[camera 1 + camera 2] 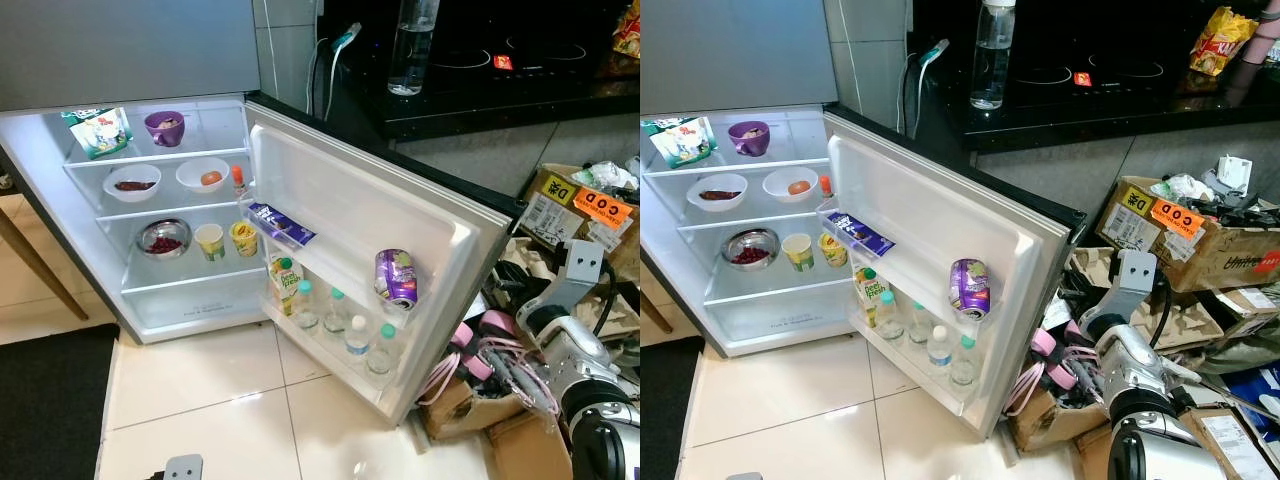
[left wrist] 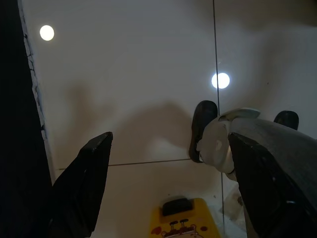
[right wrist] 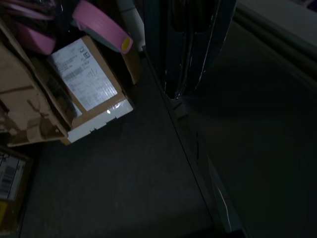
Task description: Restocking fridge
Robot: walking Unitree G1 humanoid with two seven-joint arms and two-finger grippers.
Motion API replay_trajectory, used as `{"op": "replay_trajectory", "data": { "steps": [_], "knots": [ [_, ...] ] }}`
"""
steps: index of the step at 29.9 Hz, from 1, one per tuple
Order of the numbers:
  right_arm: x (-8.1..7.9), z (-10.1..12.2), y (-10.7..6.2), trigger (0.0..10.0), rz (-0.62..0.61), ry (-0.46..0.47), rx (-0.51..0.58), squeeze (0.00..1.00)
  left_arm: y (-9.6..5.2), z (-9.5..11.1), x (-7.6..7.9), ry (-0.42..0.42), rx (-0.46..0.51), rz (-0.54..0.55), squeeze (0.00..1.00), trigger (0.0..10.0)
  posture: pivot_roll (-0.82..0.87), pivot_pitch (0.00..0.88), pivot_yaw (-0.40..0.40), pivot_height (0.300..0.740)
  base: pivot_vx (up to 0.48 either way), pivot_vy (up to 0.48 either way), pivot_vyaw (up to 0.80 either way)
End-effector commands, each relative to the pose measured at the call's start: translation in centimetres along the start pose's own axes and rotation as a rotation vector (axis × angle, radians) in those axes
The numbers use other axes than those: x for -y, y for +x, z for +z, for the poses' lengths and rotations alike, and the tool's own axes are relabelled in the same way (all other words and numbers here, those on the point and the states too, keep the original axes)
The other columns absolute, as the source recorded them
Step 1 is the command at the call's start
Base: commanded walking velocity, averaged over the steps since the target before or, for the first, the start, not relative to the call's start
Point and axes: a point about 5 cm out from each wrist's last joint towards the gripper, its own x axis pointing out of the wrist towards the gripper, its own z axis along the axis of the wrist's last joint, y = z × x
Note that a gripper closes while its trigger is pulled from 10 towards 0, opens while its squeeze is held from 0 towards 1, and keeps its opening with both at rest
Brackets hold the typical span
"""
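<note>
Black fingers of the left hand spread apart, empty, over white floor tile; yellow object at bottom edge cut off. Right hand: dark wrist view, can't tell its state. Small white open fridge sits left of frame; purple can on door shelf, label unreadable. Orange "COD" sticker on cardboard box, right.

Door shelf holds bottles; purple can above.
</note>
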Motion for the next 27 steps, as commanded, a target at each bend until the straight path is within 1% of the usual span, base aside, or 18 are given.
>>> {"op": "replay_trajectory", "data": {
  "steps": [1, 2, 5, 7, 9, 10, 12, 13, 15, 16, 17, 20, 21, 22, 23, 24, 26, 27],
  "knots": [
    [-0.6, 1.2, 0.8, 10.0, 0.033, -0.006, 0.04, 0.0, -0.2, -0.4, -0.6, 0.011, -0.012, 0.009, 0.0, 10.0, -0.07, 0.0, -0.027, 0.74, 0.0, 0.0, 0.0],
    [-1.4, 1.9, 1.3, 10.0, 0.09, -0.011, 0.059, 0.0, -0.2, -0.4, -0.7, 0.013, -0.011, 0.011, 0.0, 10.0, -0.07, 0.0, -0.026, 0.74, 0.0, 0.0, 0.0],
    [-1.4, 1.9, 1.3, 10.0, 0.09, -0.011, 0.059, 0.0, -0.2, -0.4, -0.7, 0.013, -0.011, 0.011, 0.0, 10.0, -0.07, 0.0, -0.026, 0.74, 0.0, 0.0, 0.0],
    [-3.2, 2.3, 1.8, 10.0, 0.269, -0.035, 0.066, 0.0, -0.2, -0.3, -0.7, 0.017, -0.011, 0.01, 0.0, 10.0, -0.08, 0.0, -0.023, 0.74, 0.0, 0.0, 0.0],
    [-4.4, 2.0, 1.7, 10.0, 0.411, -0.045, 0.055, 0.0, -0.1, -0.2, -0.6, 0.022, -0.012, 0.006, 0.0, 10.0, -0.08, 0.0, -0.023, 0.74, 0.0, 0.0, 0.0],
    [-4.4, 2.0, 1.7, 10.0, 0.411, -0.045, 0.055, 0.0, -0.1, -0.2, -0.6, 0.022, -0.012, 0.006, 0.0, 10.0, -0.08, 0.0, -0.023, 0.74, 0.0, 0.0, 0.0],
    [-5.2, 1.6, 1.5, 10.0, 0.51, -0.06, 0.034, 0.0, -0.1, -0.1, -0.5, 0.024, -0.01, 0.003, 0.0, 10.0, -0.08, 0.0, -0.022, 0.74, 0.0, 0.0, 0.0],
    [-5.2, 1.6, 1.5, 10.0, 0.51, -0.06, 0.034, 0.0, -0.1, -0.1, -0.5, 0.024, -0.01, 0.003, 0.0, 10.0, -0.08, 0.0, -0.022, 0.74, 0.0, 0.0, 0.0],
    [-5.9, 1.2, 1.4, 10.0, 0.588, -0.075, 0.014, 0.0, -0.1, 0.0, -0.4, 0.025, -0.008, 0.0, 0.0, 10.0, -0.08, 0.0, -0.023, 0.74, 0.0, 0.0, 0.0],
    [-5.9, 1.2, 1.4, 10.0, 0.588, -0.075, 0.014, 0.0, -0.1, 0.0, -0.4, 0.025, -0.008, 0.0, 0.0, 10.0, -0.08, 0.0, -0.023, 0.74, 0.0, 0.0, 0.0],
    [-6.2, 1.1, 1.3, 10.0, 0.627, -0.07, 0.007, 0.0, 0.0, 0.0, -0.4, 0.025, -0.007, -0.001, 0.0, 10.0, -0.08, 0.0, -0.023, 0.74, 0.0, 0.0, 0.0],
    [-7.6, 0.6, 0.5, 10.0, 0.825, -0.067, -0.032, 0.0, -0.1, -0.1, -0.4, 0.022, -0.008, -0.002, 0.0, 10.0, -0.08, 0.0, -0.024, 0.74, 0.0, 0.0, 0.0],
    [-8.5, 0.2, 0.0, 10.0, 0.926, -0.072, -0.055, 0.0, -0.1, -0.2, -0.5, 0.02, -0.011, -0.001, 0.0, 10.0, -0.08, 0.0, -0.024, 0.74, 0.0, 0.0, 0.0],
    [-9.2, -0.2, -0.5, 10.0, 1.0, -0.074, -0.073, 0.0, -0.1, -0.3, -0.5, 0.019, -0.013, -0.001, 0.0, 10.0, -0.09, 0.0, -0.026, 0.74, 0.0, 0.0, 0.0],
    [-10.6, -1.0, -1.5, 10.0, 1.117, -0.077, -0.106, 0.0, -0.2, -0.4, -0.5, 0.019, -0.018, 0.0, 0.0, 10.0, -0.09, 0.0, -0.025, 0.74, 0.0, 0.0, 0.0],
    [-11.2, -1.3, -1.9, 10.0, 1.155, -0.08, -0.117, 0.0, -0.2, -0.5, -0.5, 0.019, -0.02, 0.0, 0.0, 10.0, -0.09, 0.0, -0.025, 0.74, 0.0, 0.0, 0.0],
    [-13.0, -2.2, -3.1, 10.0, 1.255, -0.078, -0.143, 0.0, -0.2, -0.6, -0.5, 0.018, -0.023, 0.0, 0.0, 10.0, -0.09, 0.0, -0.025, 0.74, 0.0, 0.0, 0.0],
    [-13.0, -2.2, -3.1, 10.0, 1.255, -0.078, -0.143, 0.0, -0.2, -0.6, -0.5, 0.018, -0.023, 0.0, 0.0, 10.0, -0.09, 0.0, -0.025, 0.74, 0.0, 0.0, 0.0]
  ]
}}
